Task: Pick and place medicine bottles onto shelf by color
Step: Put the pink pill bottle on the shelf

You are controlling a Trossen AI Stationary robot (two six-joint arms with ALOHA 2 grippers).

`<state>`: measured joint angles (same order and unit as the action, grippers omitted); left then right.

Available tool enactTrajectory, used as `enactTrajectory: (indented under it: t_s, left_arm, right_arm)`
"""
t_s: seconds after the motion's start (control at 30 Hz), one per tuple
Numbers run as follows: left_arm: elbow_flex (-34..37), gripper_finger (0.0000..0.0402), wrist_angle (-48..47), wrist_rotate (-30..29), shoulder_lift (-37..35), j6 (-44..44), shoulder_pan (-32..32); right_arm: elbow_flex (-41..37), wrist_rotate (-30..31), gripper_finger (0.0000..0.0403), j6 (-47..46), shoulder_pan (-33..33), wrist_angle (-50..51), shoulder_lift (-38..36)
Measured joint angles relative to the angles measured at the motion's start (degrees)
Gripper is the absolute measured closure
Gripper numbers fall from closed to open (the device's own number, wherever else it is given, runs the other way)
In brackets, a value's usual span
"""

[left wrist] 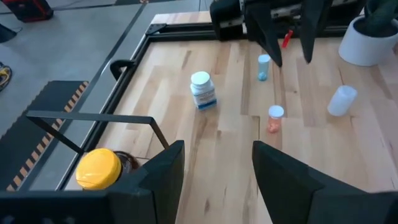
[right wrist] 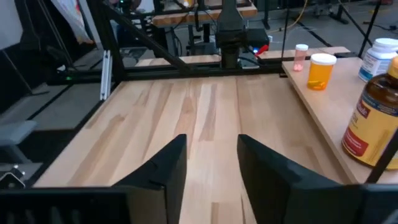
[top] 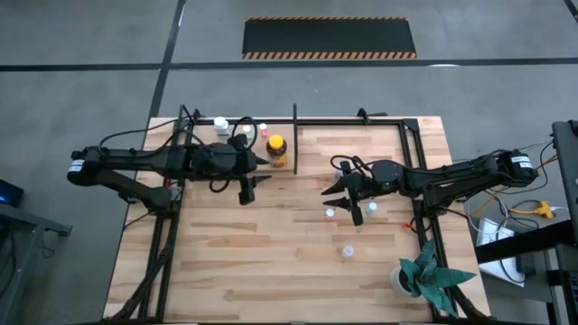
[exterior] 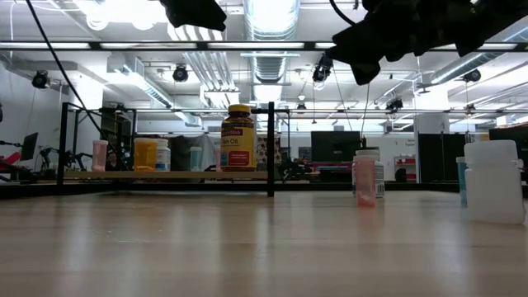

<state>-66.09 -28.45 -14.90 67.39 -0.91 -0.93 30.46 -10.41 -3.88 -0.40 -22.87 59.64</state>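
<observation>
The shelf [top: 352, 121] stands along the table's far edge. Its left part holds the amber jar with a yellow lid [top: 277, 152] and small bottles [top: 219, 125]. Loose bottles stand on the table: a white one [left wrist: 203, 90], a pale blue one [left wrist: 263, 66], a pink one [left wrist: 274, 118] and a translucent one [left wrist: 342, 99]. My left gripper [left wrist: 217, 149] hovers open just on the near side of the amber jar [left wrist: 98, 168], holding nothing. My right gripper [right wrist: 211, 140] hovers open over the table's middle [top: 330, 185], pointing toward the table's left edge, near the shelf board [right wrist: 323, 106].
A white pot with a green plant [top: 420, 275] stands at the near right corner. The shelf's black divider post [exterior: 271, 148] rises just right of the amber jar [exterior: 238, 138]. Bare wood lies toward the near and left parts of the table [top: 226, 262].
</observation>
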Motion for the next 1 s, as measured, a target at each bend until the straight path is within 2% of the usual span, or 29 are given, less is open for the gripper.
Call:
enactTrajectory:
  t_s: [0.2,0.43,0.6,0.7,0.87,1.0]
  left_arm:
    - [2.46,0.023,6.0,0.03,3.16,0.17,-0.3]
    - [6.52,0.023,8.87,0.07,4.16,0.09,-0.33]
    - [7.55,0.023,10.15,0.09,4.02,0.57,-0.4]
    - [7.65,0.023,10.14,0.07,4.05,0.59,-0.99]
    - [7.72,0.023,10.03,0.09,4.05,0.56,-2.93]
    - [7.97,0.023,10.03,0.11,4.05,0.3,-4.48]
  right_arm:
    - [0.18,-0.04,0.0258,0.74,0.0,0.27,0.23]
    - [-0.31,-0.04,0.0275,0.78,0.02,0.37,0.44]
    - [1.02,-0.04,0.0288,-2.48,0.09,0.87,0.44]
    - [3.55,-0.04,0.0294,-2.58,0.77,6.01,0.44]
    - [9.75,0.37,0.0307,-4.57,1.64,20.03,0.44]
    - [13.85,5.38,0.0316,-5.21,1.65,31.98,0.44]
